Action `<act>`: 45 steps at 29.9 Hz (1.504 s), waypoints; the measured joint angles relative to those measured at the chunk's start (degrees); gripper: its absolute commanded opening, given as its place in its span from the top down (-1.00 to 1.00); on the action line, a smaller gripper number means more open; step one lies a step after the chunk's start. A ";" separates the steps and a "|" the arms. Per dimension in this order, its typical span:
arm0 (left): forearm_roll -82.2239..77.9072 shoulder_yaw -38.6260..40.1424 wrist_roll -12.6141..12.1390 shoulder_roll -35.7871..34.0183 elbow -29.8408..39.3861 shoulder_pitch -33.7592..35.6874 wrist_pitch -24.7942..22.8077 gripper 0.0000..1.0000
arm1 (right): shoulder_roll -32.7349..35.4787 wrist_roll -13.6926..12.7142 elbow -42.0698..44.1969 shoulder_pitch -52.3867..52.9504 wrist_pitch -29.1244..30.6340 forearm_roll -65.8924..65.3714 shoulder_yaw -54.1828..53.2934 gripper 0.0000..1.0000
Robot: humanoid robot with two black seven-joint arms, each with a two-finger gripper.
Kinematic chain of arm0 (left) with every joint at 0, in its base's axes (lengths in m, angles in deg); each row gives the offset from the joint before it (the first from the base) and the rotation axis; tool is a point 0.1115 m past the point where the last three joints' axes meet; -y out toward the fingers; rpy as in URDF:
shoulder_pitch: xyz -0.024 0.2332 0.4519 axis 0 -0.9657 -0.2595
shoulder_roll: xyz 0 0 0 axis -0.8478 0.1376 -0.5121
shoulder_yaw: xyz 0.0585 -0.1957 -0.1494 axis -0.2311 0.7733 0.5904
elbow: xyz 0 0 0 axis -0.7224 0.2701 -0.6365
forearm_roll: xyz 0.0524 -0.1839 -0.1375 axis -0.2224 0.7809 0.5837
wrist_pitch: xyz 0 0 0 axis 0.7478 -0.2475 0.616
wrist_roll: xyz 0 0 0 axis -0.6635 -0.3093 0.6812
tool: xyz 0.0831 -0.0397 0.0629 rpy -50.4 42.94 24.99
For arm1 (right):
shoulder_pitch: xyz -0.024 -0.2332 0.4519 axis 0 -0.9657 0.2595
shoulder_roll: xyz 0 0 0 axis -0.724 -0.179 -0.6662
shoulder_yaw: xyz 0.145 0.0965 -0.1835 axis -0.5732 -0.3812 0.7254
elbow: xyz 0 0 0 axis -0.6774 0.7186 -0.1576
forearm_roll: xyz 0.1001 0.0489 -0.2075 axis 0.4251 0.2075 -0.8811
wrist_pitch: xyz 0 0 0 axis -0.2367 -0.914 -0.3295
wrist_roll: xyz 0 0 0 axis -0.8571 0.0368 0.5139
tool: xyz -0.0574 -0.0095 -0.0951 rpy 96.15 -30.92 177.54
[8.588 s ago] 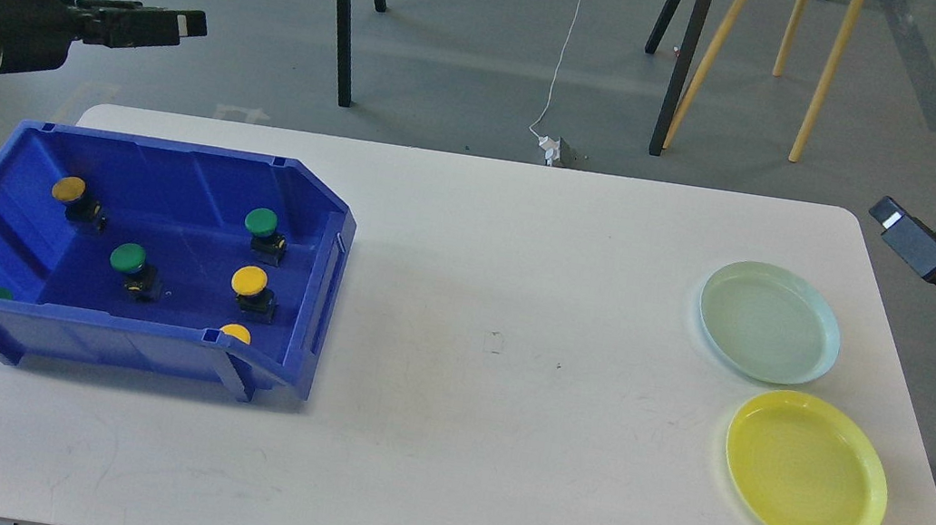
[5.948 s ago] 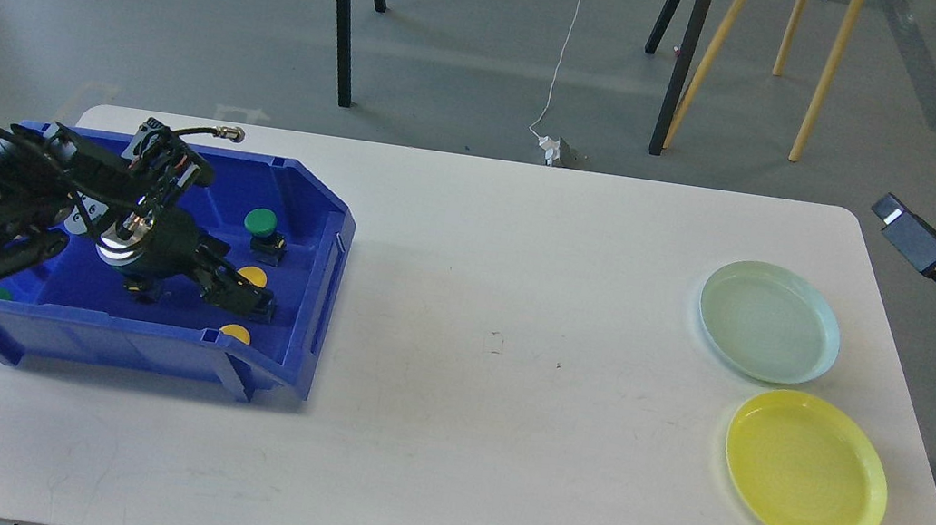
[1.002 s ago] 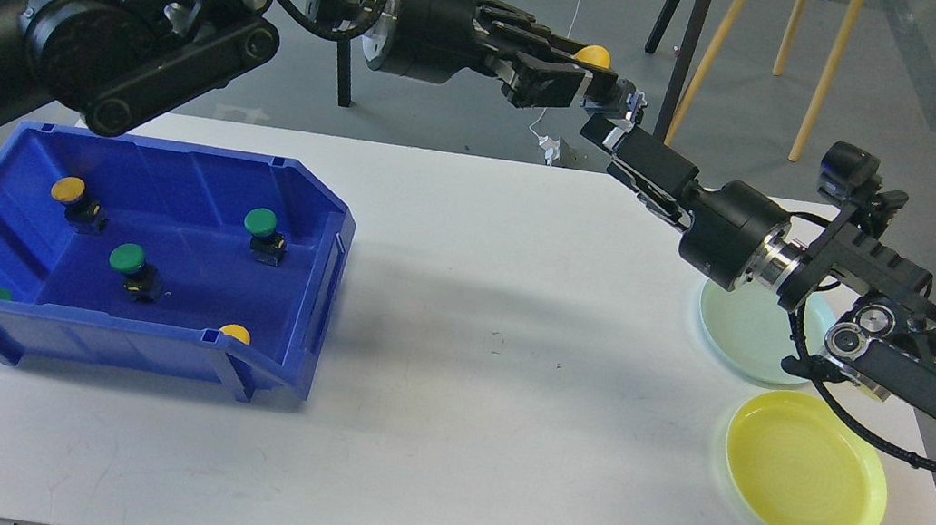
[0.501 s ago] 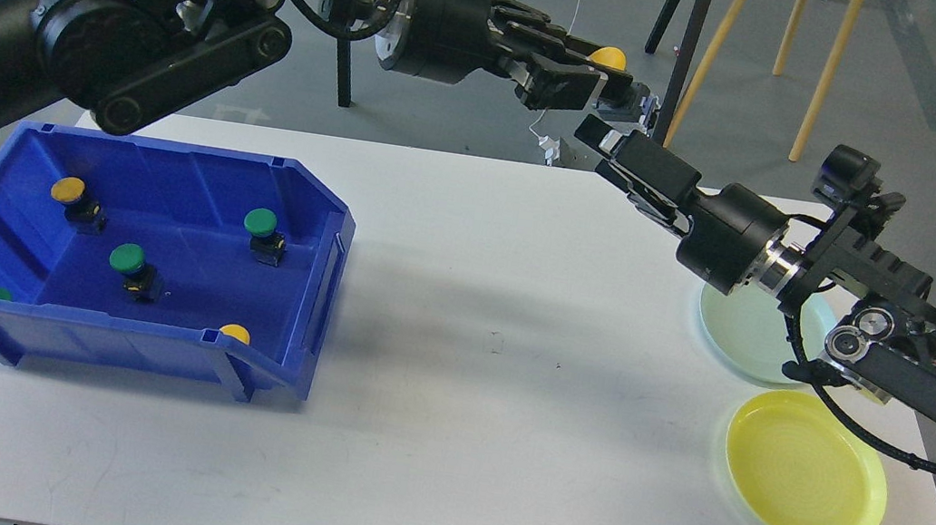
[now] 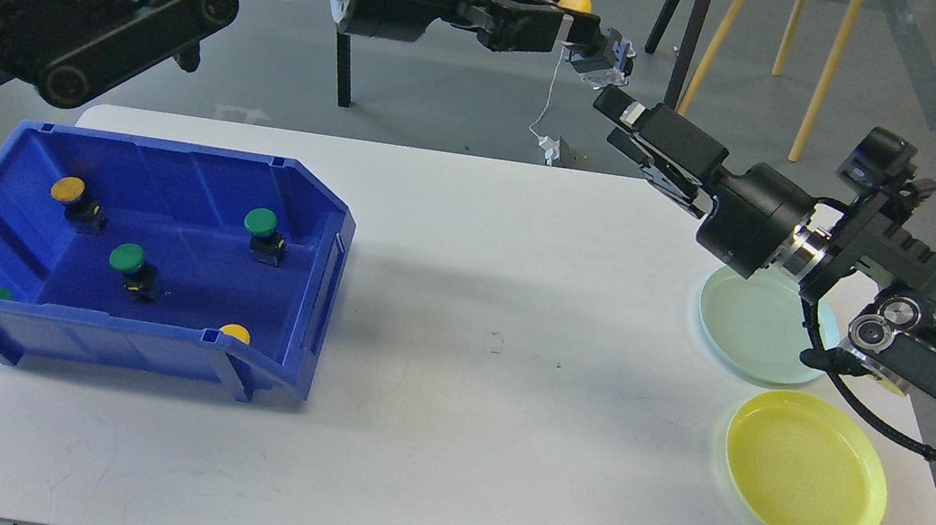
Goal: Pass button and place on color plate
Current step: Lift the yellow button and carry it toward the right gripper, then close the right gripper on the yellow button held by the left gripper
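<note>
My left gripper (image 5: pixel 587 37) is shut on a yellow button (image 5: pixel 576 2) and holds it high above the table's far edge. The button's grey base sticks out toward the right. My right gripper (image 5: pixel 626 127) is open. It points up-left at the button's base, just below and right of it, with a small gap between them. A yellow plate (image 5: pixel 805 470) lies at the front right of the table. A pale green plate (image 5: pixel 755 335) lies behind it, partly under my right arm.
A blue bin (image 5: pixel 323 279) stands on the left of the white table (image 5: pixel 476 465). It holds several buttons, among them a green one (image 5: pixel 260 221) and a yellow one (image 5: pixel 68 189). Chair and easel legs stand on the floor behind.
</note>
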 measured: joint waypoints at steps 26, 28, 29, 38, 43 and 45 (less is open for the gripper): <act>2.46 -2.41 0.00 1.97 -0.14 -0.23 0.00 0.31 | -0.55 0.00 -0.31 -2.05 0.36 -14.05 -0.09 -0.75; 1.86 -2.58 0.00 2.08 -0.12 -0.23 0.00 0.30 | -0.37 0.00 -0.49 -1.90 0.37 -19.80 0.07 -0.75; 1.65 -3.01 0.00 2.18 -0.12 -0.23 0.00 0.30 | -0.22 0.00 -0.59 -1.80 0.36 -21.70 0.07 -0.75; -2.80 -8.80 0.00 2.77 -0.08 1.59 0.00 0.27 | 2.43 0.00 -2.21 -1.32 -1.69 -36.14 0.06 -0.76; -5.47 -10.94 0.00 3.29 -0.14 1.63 0.00 0.27 | 3.95 0.00 -2.17 -1.48 -2.41 -40.77 0.08 -0.77; -6.84 -12.12 0.01 3.39 -0.10 1.43 0.00 0.27 | 4.68 0.00 -2.13 -1.61 -2.48 -41.08 0.15 -0.78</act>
